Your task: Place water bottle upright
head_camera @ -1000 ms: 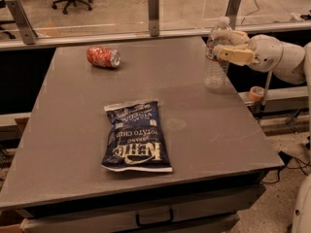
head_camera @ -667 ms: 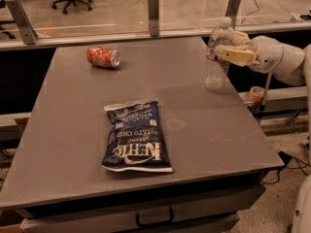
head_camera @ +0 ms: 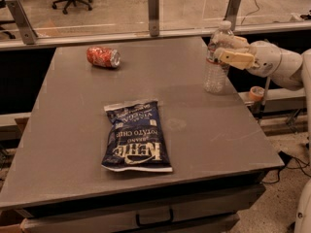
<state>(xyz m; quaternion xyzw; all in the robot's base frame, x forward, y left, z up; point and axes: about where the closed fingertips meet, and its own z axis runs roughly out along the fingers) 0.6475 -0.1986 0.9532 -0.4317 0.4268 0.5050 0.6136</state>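
Note:
The water bottle (head_camera: 214, 76) is clear ribbed plastic with a white cap. It stands upright near the right edge of the grey table (head_camera: 204, 125). My gripper (head_camera: 221, 50) reaches in from the right at the height of the bottle's upper half. One finger is in front of the bottle and one behind it, closed around it. The bottle's base rests on the tabletop.
A crushed red soda can (head_camera: 103, 57) lies on its side at the table's far left. A dark blue chip bag (head_camera: 137, 136) lies flat in the middle. A glass barrier with posts (head_camera: 153, 13) runs along the far edge. A tape roll (head_camera: 256, 92) sits on a ledge to the right.

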